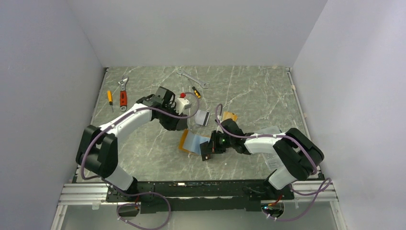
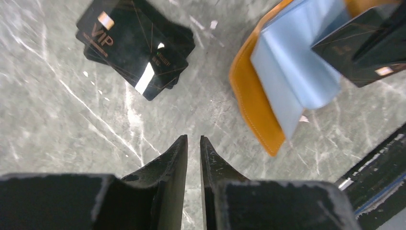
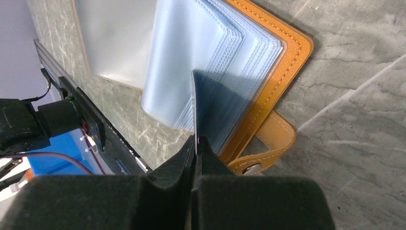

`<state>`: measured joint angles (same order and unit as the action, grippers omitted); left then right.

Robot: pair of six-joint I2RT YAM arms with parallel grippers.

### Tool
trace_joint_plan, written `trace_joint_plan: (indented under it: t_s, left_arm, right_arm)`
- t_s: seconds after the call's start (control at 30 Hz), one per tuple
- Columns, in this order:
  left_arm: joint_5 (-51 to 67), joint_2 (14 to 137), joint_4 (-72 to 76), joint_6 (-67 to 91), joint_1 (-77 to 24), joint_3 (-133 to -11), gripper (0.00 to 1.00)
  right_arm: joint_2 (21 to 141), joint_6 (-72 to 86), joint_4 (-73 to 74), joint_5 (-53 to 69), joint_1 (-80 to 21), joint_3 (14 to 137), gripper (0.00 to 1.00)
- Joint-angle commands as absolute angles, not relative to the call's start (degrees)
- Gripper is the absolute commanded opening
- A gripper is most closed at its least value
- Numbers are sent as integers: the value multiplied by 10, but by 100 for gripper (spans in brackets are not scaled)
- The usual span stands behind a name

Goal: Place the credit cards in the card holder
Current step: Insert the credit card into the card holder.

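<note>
The orange card holder (image 1: 184, 140) lies open on the marble table, its clear pockets (image 3: 206, 52) fanned up. My right gripper (image 3: 196, 140) is shut on a dark credit card (image 3: 210, 103), seen edge-on and standing among the pocket leaves. The holder's snap tab (image 3: 268, 143) lies beside the right fingers. My left gripper (image 2: 193, 139) hangs over bare table to the holder's (image 2: 253, 105) left, its jaws slightly apart with nothing between them. A stack of black credit cards (image 2: 136, 45) lies beyond it. Orange-tan cards (image 1: 230, 116) sit to the right of the stack (image 1: 203, 117).
At the back of the table lie a red-handled adjustable wrench (image 1: 123, 96), a yellow screwdriver (image 1: 109, 98), a silver spanner (image 1: 191, 77) and a small screwdriver (image 1: 196, 92). A white block with a red button (image 1: 182, 100) sits by the left wrist.
</note>
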<state>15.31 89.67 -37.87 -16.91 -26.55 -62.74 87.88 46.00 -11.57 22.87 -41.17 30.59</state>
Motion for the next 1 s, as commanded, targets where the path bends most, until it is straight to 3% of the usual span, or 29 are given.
trace_joint_plan:
  t_s: [0.0, 0.2, 0.37, 0.97]
  left_arm:
    - [220, 858, -415, -174, -280, -671, 21]
    - [282, 884, -348, -143, -371, -640, 21]
    - [261, 936, -303, -140, -414, -631, 20]
    - [165, 1003, -255, -138, -431, -592, 15]
  right_arm:
    - [901, 453, -98, 190, -409, 286, 0]
    - [902, 455, -97, 189, -410, 285, 0]
    - [897, 456, -98, 185, -410, 283, 0]
    - [889, 455, -119, 203, -402, 260, 0]
